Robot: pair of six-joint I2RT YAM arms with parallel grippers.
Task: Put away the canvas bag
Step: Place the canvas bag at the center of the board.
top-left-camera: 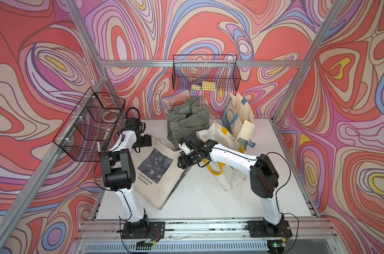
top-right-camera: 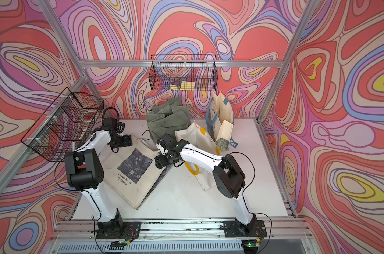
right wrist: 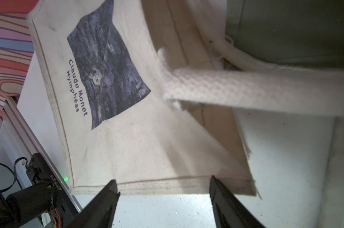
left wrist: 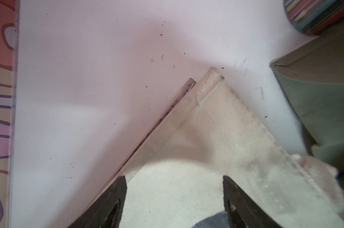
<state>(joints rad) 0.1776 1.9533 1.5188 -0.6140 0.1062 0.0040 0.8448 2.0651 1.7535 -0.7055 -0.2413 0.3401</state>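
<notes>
The canvas bag [top-left-camera: 158, 176] [top-right-camera: 131, 176] is a cream tote printed with a dark picture and "Claude Monet Nymphéas". It lies flat on the white table [top-left-camera: 204, 193], left of centre. My left gripper [top-left-camera: 146, 140] [left wrist: 174, 177] hovers open over the bag's far corner [left wrist: 216, 128], cloth showing between its fingers. My right gripper [top-left-camera: 181, 163] [right wrist: 164, 180] is open at the bag's right edge, its fingertips straddling the stitched hem [right wrist: 157, 182]. A white woven strap [right wrist: 246, 88] crosses above the bag in the right wrist view. Neither gripper holds anything.
A green bag [top-left-camera: 187, 118] stands behind the tote, close to both grippers. To the right are a cream bag with yellow handles [top-left-camera: 219, 140] and an upright bag with blue handles [top-left-camera: 237, 114]. Black wire baskets hang on the back wall [top-left-camera: 206, 74] and left frame [top-left-camera: 89, 125].
</notes>
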